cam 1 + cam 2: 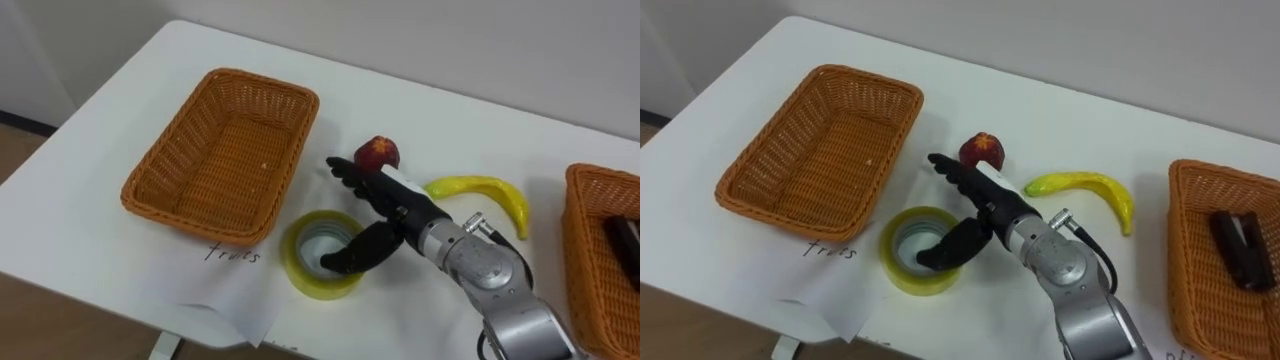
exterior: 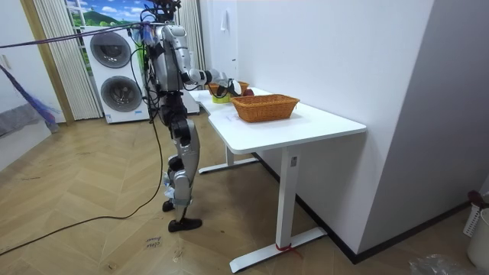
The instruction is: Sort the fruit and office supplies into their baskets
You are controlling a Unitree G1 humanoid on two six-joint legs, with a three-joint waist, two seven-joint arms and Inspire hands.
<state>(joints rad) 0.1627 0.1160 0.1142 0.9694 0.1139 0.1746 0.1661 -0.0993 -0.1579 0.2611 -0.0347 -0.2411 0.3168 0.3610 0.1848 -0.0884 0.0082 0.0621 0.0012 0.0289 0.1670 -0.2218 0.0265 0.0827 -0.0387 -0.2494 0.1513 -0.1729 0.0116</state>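
Leftmost, fruit basket [image 1: 225, 150] empty. Tape [image 1: 292, 262] flat on tabletop [image 1: 120, 100]; right robot hand [image 1: 385, 205] spread over it, thumb in the core, fingers straight past the rim, likely straddling the wall to pinch. Apple [image 1: 378, 152], banana [image 1: 480, 188] loose beyond. Right basket [image 1: 585, 260] holds a dark item [image 1: 625, 240].

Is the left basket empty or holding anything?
Empty: the left basket shows bare wicker inside; apple and banana lie on the table.

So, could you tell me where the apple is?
Left eye view, centre: the apple lies between the left basket and the banana, just beyond the right hand.
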